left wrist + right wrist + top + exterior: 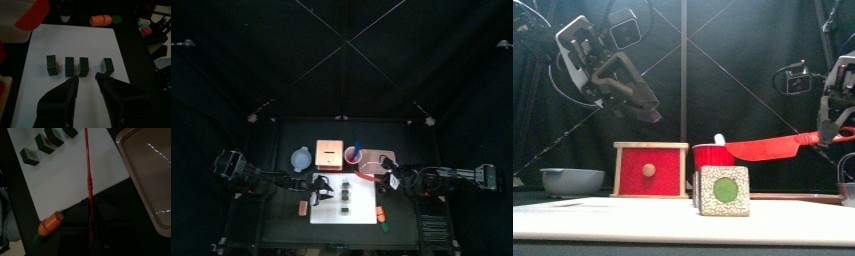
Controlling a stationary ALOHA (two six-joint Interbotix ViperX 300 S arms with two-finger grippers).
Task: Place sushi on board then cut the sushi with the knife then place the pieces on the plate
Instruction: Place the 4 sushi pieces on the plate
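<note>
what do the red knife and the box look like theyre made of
The knife: likely moulded plastic; uniform red, smooth, faint sheen. The box: pale matte frame suggests unfinished wood, though no grain shows; its drawer front looks painted red.

Left gripper [86,78] spread, right gripper [831,128] clamped

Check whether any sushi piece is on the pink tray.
No, the four sushi pieces stand in a row on the white board.

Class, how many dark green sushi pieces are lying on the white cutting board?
4, in one row across the white board: three sushi pieces close together, and a fourth slightly apart. None seems hidden.
</note>
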